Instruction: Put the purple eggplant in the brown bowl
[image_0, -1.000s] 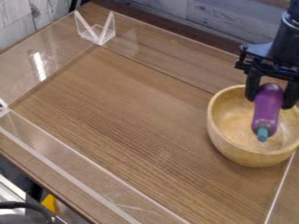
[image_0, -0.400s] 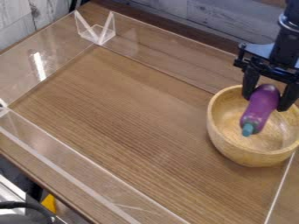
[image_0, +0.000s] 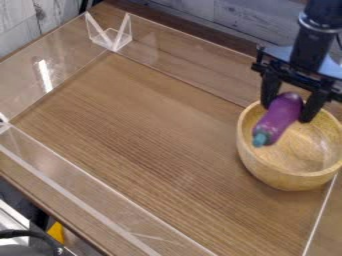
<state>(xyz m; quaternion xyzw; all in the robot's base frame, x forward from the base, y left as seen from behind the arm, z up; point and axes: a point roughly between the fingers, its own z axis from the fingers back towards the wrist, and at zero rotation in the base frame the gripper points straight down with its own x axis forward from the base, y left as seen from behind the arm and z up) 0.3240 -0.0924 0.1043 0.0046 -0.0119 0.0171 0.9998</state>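
The purple eggplant hangs tilted between the fingers of my gripper, which points down and is shut on its upper end. Its teal stem tip points down and to the left, over the left inner side of the brown bowl. The bowl is a round, light wooden one standing at the right edge of the table, and I see nothing else inside it. Whether the eggplant's tip touches the bowl's inner wall I cannot tell.
A wooden table top is fenced by low clear plastic walls along its front and left sides. A small clear plastic stand sits at the back left corner.
My gripper has shifted left and rolled, carrying the eggplant with it. The eggplant now leans more, with its stem tip nearer the bowl's left rim.
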